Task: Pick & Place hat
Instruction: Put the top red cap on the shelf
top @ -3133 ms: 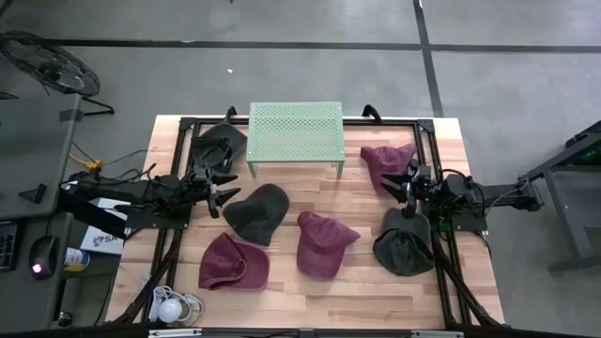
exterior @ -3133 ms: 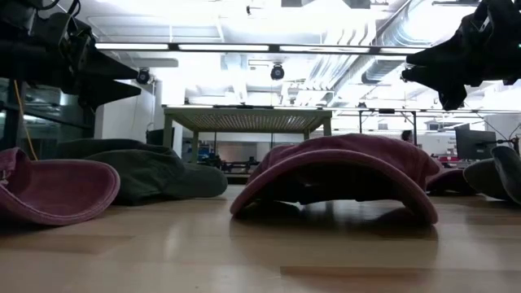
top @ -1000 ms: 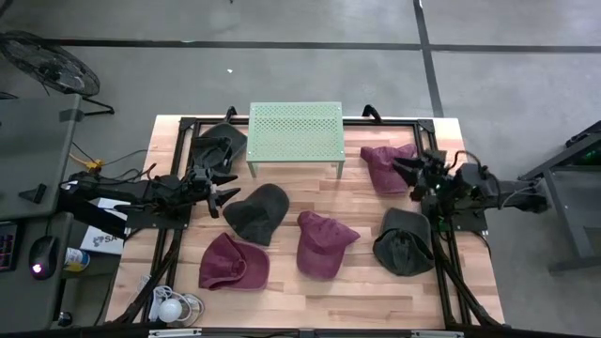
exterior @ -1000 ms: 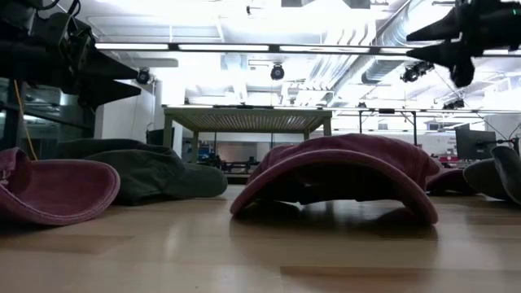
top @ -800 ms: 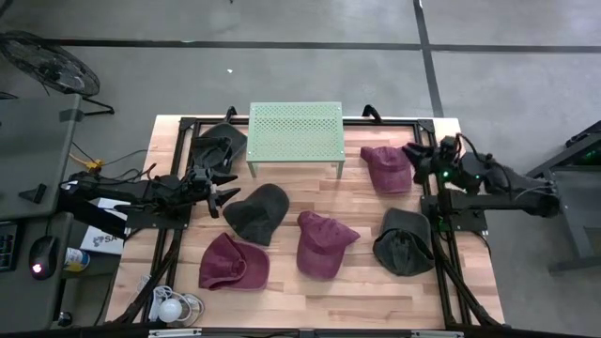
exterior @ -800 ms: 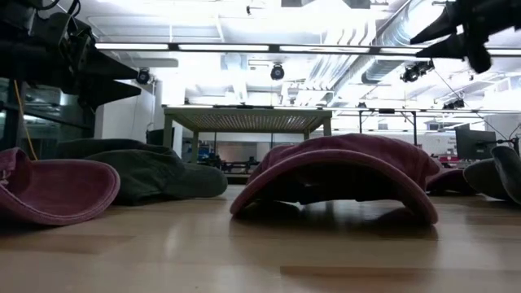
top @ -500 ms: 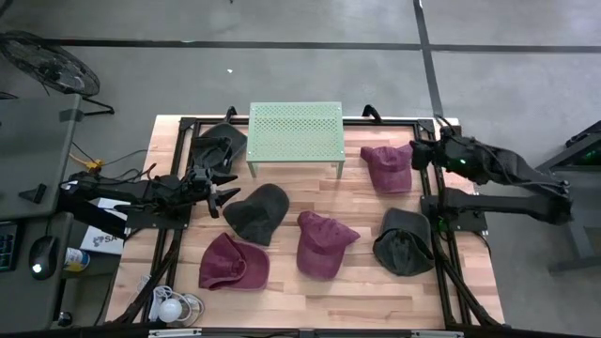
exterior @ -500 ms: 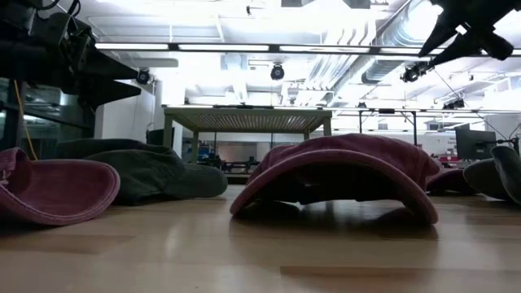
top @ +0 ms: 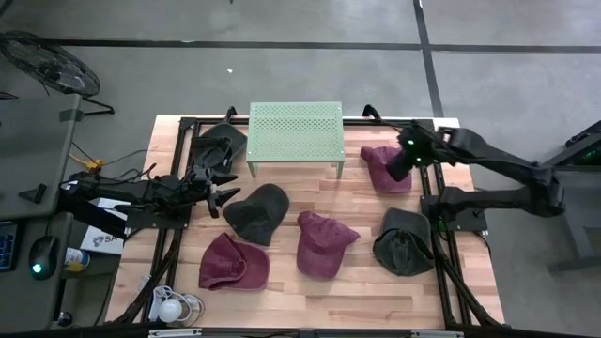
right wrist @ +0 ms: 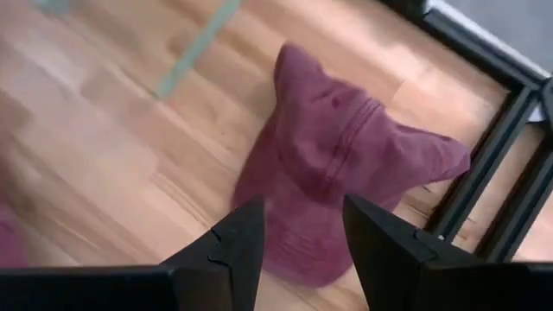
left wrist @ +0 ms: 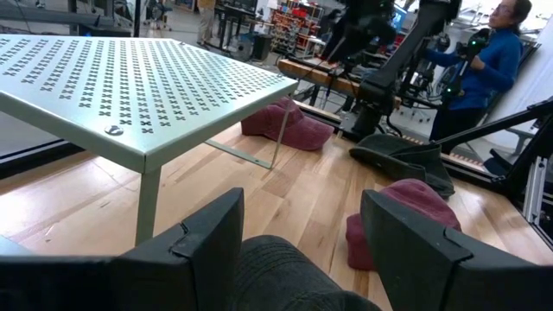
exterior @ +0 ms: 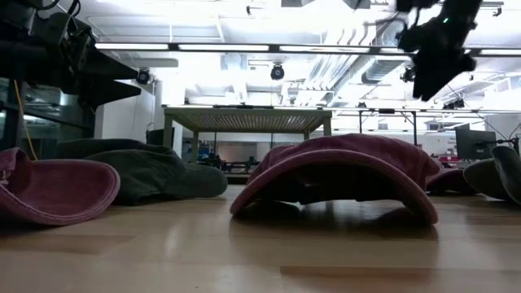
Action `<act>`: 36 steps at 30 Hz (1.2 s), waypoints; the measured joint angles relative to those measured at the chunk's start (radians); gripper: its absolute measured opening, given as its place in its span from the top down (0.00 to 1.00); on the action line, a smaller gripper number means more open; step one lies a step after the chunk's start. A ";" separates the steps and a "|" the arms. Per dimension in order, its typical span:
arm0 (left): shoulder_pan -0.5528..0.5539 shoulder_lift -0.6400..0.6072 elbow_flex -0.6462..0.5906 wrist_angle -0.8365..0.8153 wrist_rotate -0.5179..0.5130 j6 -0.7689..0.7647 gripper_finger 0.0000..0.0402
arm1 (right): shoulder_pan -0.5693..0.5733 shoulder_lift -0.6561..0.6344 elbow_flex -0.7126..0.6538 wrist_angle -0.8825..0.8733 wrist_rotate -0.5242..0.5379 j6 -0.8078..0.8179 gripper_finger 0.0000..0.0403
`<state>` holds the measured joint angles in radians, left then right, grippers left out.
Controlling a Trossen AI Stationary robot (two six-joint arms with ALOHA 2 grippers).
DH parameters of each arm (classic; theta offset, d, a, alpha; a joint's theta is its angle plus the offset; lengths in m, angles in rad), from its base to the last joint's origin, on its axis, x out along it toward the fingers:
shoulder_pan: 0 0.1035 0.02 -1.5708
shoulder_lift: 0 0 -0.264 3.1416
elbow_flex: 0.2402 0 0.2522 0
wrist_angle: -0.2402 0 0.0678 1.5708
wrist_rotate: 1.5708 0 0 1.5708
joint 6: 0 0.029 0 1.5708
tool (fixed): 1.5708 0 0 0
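- The right gripper (top: pixel 406 160) hovered over the maroon cap (top: pixel 386 167) at about 2 o'clock on the table (top: pixel 282 291), fingers (right wrist: pixel 238 238) parted and empty.
- The cap lay just beside the black frame rail (right wrist: pixel 484 168); a descent drifting toward 3 o'clock would probably have struck the rail or pinned the brim against it.
- A shallow pinch on the soft crown would likely have lifted fabric only, letting the cap slip out.
- The green perforated stand (top: pixel 295 131) stood at 12 o'clock; its near leg (right wrist: pixel 194 47) left limited room at the cap's 9 o'clock side.
- Bare wood toward the table's centre offered clearance.
- The left gripper (top: pixel 218 188) waited at 9 o'clock, fingers spread and empty, over the dark olive cap (top: pixel 257 213).
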<state>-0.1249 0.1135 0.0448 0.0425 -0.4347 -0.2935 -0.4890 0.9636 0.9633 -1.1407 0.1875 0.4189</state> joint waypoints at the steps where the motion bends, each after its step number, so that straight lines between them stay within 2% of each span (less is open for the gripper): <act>1: 0.000 0.000 0.000 0.000 0.000 0.000 0.43 | -0.015 0.023 0.000 0.001 -0.009 -0.032 0.63; 5: 0.000 0.000 0.000 0.000 0.000 0.000 0.43 | -0.080 0.100 0.000 0.009 -0.022 -0.172 0.61; 8: 0.000 0.000 0.000 0.000 0.000 0.000 0.43 | -0.139 0.154 0.000 0.029 -0.047 -0.207 0.55; 10: 0.000 0.000 0.000 0.000 0.000 0.000 0.43 | -0.188 0.199 0.000 0.032 -0.049 -0.166 0.50; 13: 0.000 0.000 0.000 0.000 0.000 0.000 0.43 | -0.269 0.279 0.000 0.012 -0.054 -0.007 0.43; 17: 0.000 0.000 0.000 0.000 0.000 0.000 0.43 | -0.346 0.390 -0.001 -0.003 -0.133 0.121 0.37; 23: 0.000 0.000 0.000 0.000 0.000 0.000 0.43 | -0.365 0.441 -0.001 0.120 -0.198 0.180 0.37; 29: 0.000 0.000 0.000 0.000 0.000 0.000 0.43 | -0.377 0.447 -0.001 0.182 -0.127 0.191 0.37; 36: 0.000 0.000 0.000 0.000 0.000 0.000 0.43 | -0.400 0.513 -0.001 0.231 -0.150 0.215 0.37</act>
<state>-0.1247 0.1135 0.0448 0.0425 -0.4347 -0.2935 -0.8891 1.4769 0.9623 -0.9102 0.0378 0.6336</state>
